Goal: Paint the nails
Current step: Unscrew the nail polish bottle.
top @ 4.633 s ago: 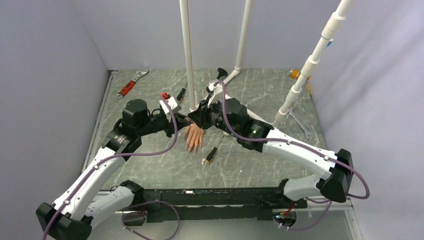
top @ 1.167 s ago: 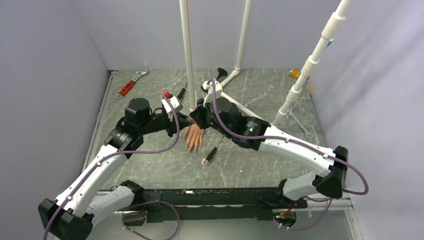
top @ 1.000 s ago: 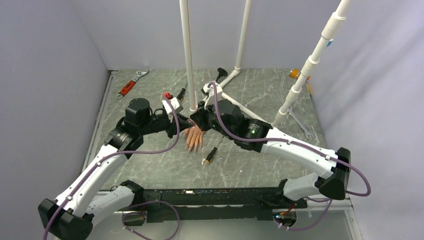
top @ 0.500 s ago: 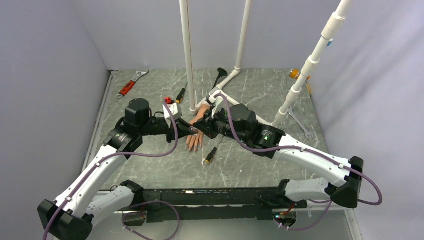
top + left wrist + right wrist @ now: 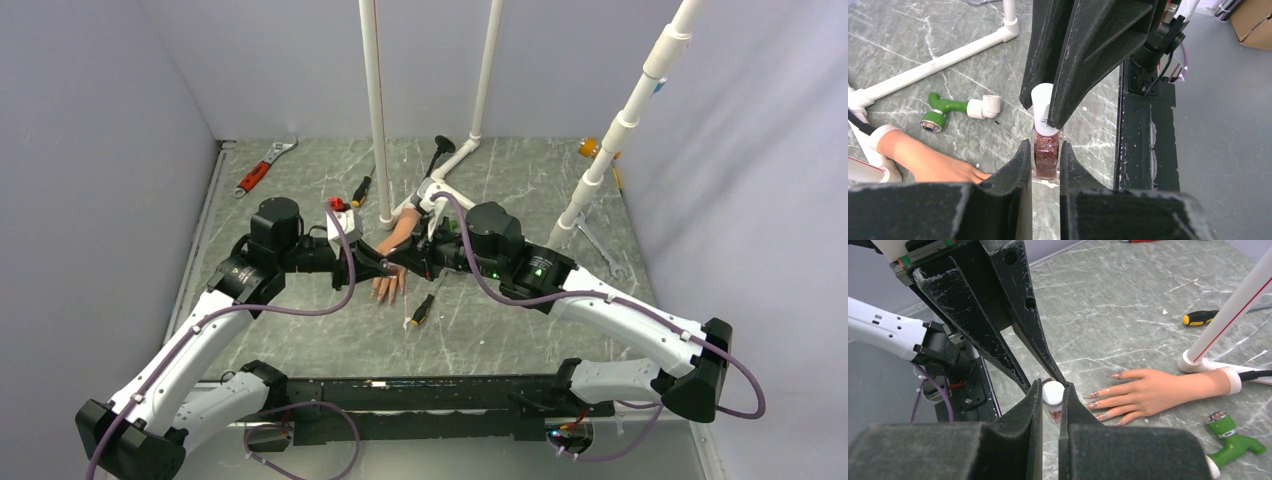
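Our left gripper (image 5: 1044, 150) pinches the bottle (image 5: 1047, 164); our right gripper (image 5: 1052, 389) pinches its cap (image 5: 1053, 392), mid-table (image 5: 1128, 315). The nails (image 5: 1093, 395), on the hand (image 5: 1153, 390) just beside, show glitter. We keep the bottle roughly level and turn the cap.

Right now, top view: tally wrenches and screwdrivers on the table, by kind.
Wrenches: 2 (red-handled adjustable wrench, silver steel spanner)
Screwdrivers: 2 (near black-and-yellow screwdriver, far black-and-yellow screwdriver)
Total: 4; orange item at far right unclear.
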{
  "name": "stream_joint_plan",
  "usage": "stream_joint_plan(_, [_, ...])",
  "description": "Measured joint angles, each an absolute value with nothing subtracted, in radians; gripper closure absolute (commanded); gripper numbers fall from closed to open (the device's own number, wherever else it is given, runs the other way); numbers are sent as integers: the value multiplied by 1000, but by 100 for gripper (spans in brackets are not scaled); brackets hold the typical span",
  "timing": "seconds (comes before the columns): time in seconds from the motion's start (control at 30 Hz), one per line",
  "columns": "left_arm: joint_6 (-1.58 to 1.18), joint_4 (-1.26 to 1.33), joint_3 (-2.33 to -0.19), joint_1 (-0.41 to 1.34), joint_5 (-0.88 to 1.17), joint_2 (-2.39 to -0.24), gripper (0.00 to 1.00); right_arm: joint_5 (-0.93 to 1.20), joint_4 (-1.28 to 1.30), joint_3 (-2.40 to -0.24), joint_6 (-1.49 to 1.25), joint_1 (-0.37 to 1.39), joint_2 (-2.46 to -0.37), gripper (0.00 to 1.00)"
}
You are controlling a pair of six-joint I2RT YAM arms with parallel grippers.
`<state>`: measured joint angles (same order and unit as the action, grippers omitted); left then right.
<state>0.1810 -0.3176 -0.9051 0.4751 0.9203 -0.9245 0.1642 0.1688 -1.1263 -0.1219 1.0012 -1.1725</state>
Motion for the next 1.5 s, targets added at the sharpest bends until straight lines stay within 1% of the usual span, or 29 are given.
stream_joint_plan(0.07, [181,-320,-905,475,920,-925,100,178,174,-1130,-120,995,-1177,69])
stream_joint_plan(0.13, [180,-315,-905,475,920,-925,100,194,182,-1141,-120,990,-1184,46])
stream_joint_plan(0.2, [180,-299,-905,479,920,-925,100,201,189,-1149,-120,989,-1195,32])
stream_joint_plan(0.27, [180,-297,-905,479,915,-927,100,194,197,-1151,-122,987,-1197,27])
stream_joint_plan(0.33, [178,-289,-905,480,902,-932,100,183,208,-1153,-130,986,-1197,26])
stream_joint_plan(0.6, [159,-272,-905,481,760,-936,100,80,227,-1189,-219,985,-1202,25])
stream_joint_plan(0.77, [142,-266,-905,481,680,-942,100,-18,231,-1237,-292,985,-1230,29])
stream_joint_plan(1.0, [136,-266,-905,481,622,-944,100,-131,253,-1316,-395,985,-1325,40])
stream_joint_plan(1.27, [136,-266,-905,481,603,-944,100,-151,307,-1381,-445,985,-1402,65])
stream_joint_plan(1.33, [136,-266,-905,481,603,-944,100,-147,315,-1385,-448,985,-1414,68])
stream_joint_plan(1.47, [136,-266,-905,481,603,-943,100,-129,340,-1385,-450,985,-1424,69])
stream_joint_plan(1.5, [135,-266,-905,481,603,-942,100,-124,345,-1385,-449,985,-1424,71])
